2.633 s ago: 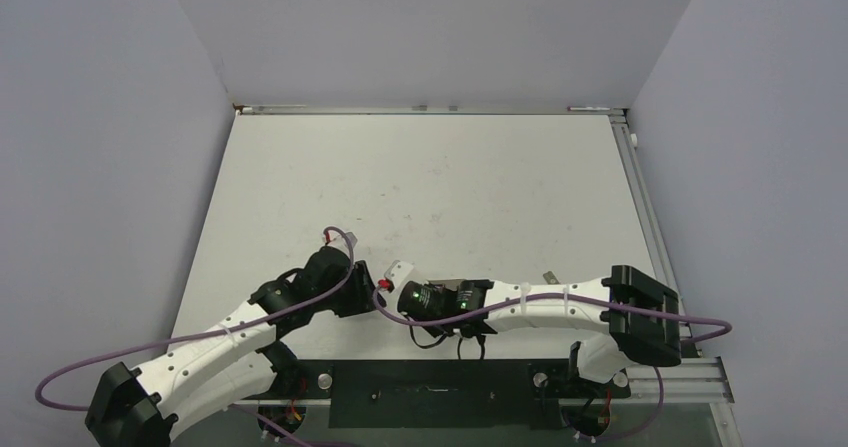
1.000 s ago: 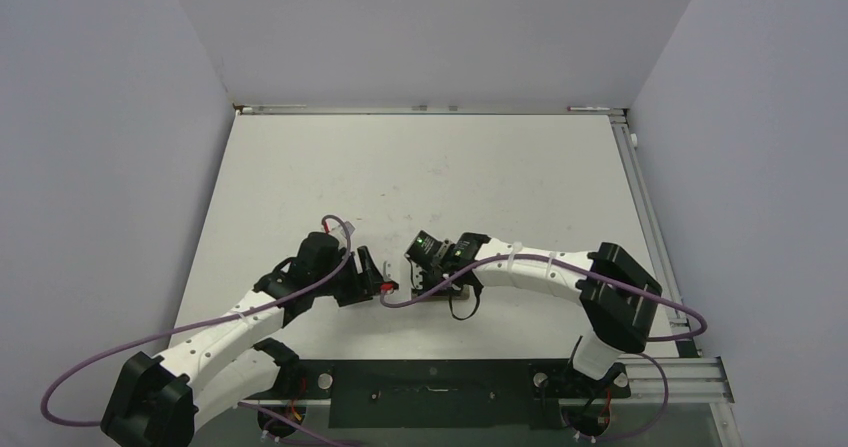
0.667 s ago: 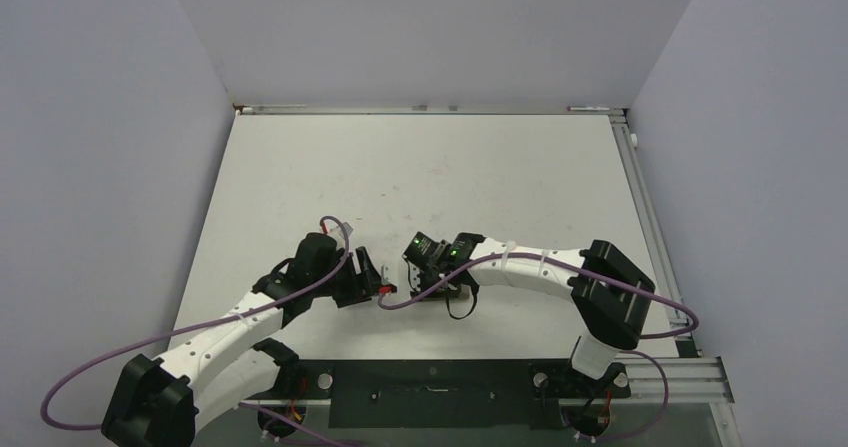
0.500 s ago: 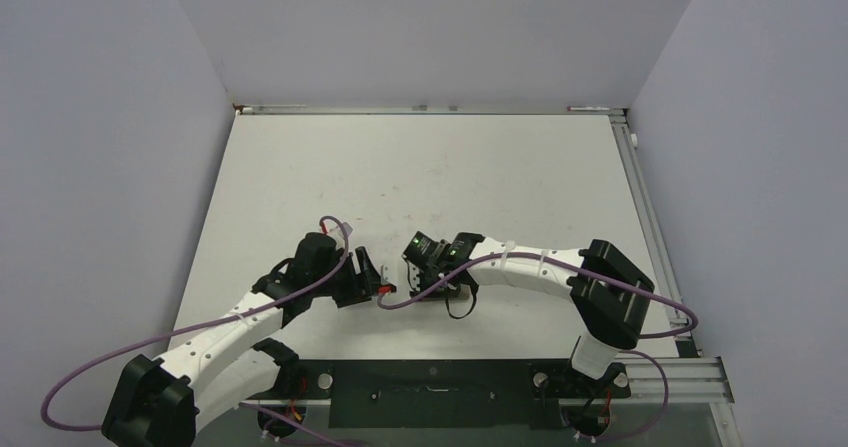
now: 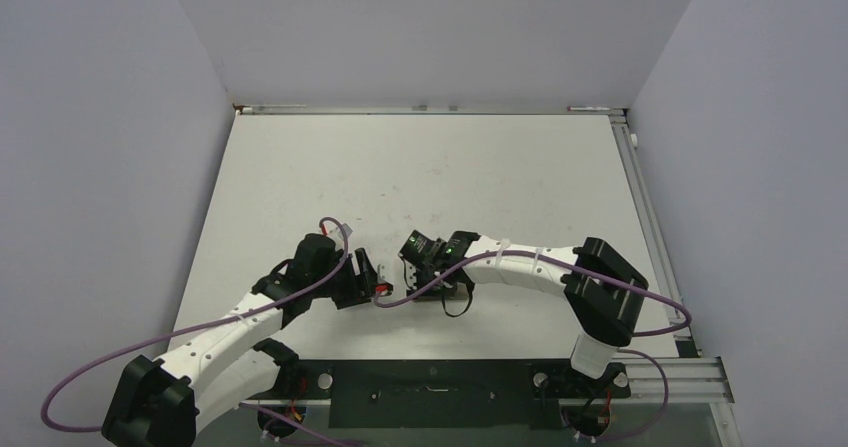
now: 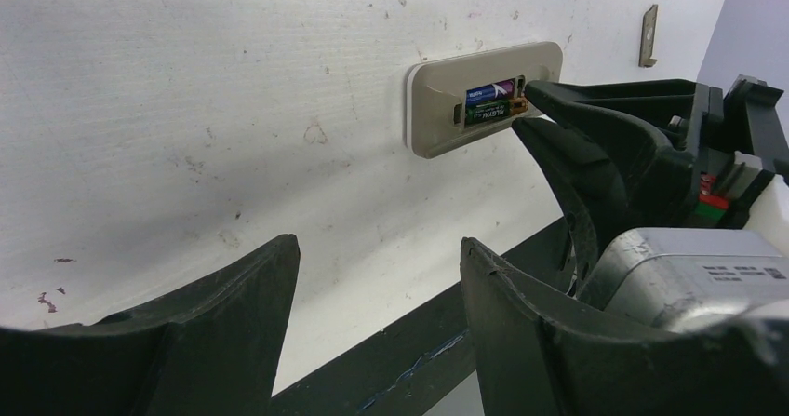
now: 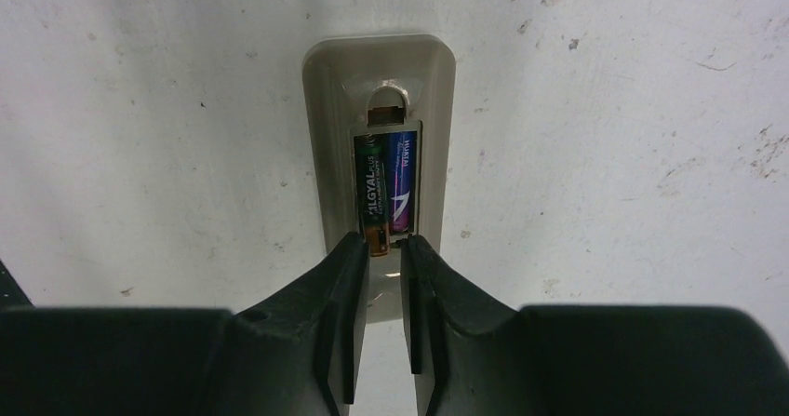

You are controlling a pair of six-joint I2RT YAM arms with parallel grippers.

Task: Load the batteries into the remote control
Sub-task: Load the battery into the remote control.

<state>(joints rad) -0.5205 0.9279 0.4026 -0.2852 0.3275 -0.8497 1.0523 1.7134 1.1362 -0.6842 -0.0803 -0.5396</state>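
The remote control (image 7: pixel 379 90) lies back-up on the white table, its battery recess uncovered. Two batteries sit side by side in the recess, one dark green (image 7: pixel 373 193) and one purple (image 7: pixel 403 185), the green one's gold end toward my right gripper. My right gripper (image 7: pixel 383 244) has its tips at the near end of the recess, jaws a narrow gap apart with nothing between them. In the left wrist view the remote control (image 6: pixel 437 109) and batteries (image 6: pixel 490 100) show beyond my left gripper (image 6: pixel 380 244), which stands open and empty, well short of the remote.
A small flat grey cover piece (image 6: pixel 648 34) lies on the table beyond the remote. The black rail of the table's near edge (image 6: pixel 447 342) runs just below my left gripper. Both arms meet near the table's front middle (image 5: pixel 395 277).
The right gripper's jaws have parted slightly at the recess end, and the right arm has moved a little forward. The left arm has stayed put.
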